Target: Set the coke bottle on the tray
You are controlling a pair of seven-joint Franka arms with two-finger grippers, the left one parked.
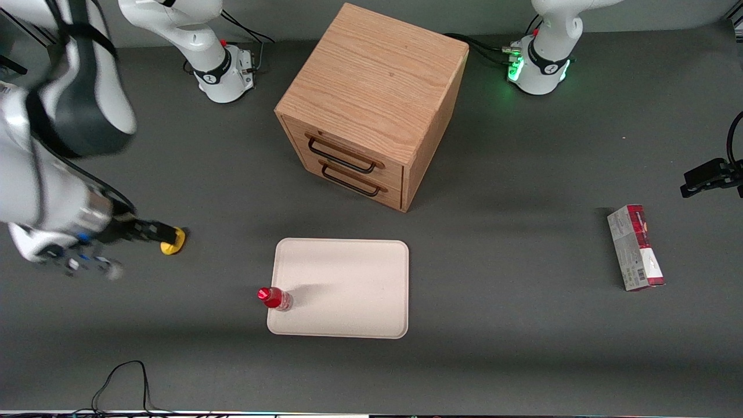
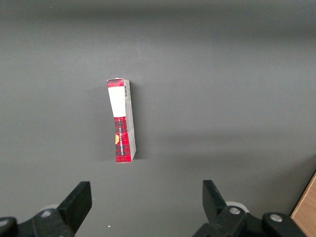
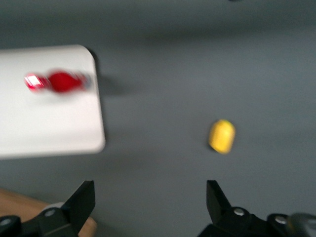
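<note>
while the coke bottle stands on the tray, the tool hangs released, well apart.

White rounded arm with black joint bands and a silvery wrist ring; black two-finger tool, fingers wide apart; black cables at base.

Wooden drawer cabinet mid-table; yellow lump toward working arm's end; red-and-grey carton toward parked arm's end.
</note>
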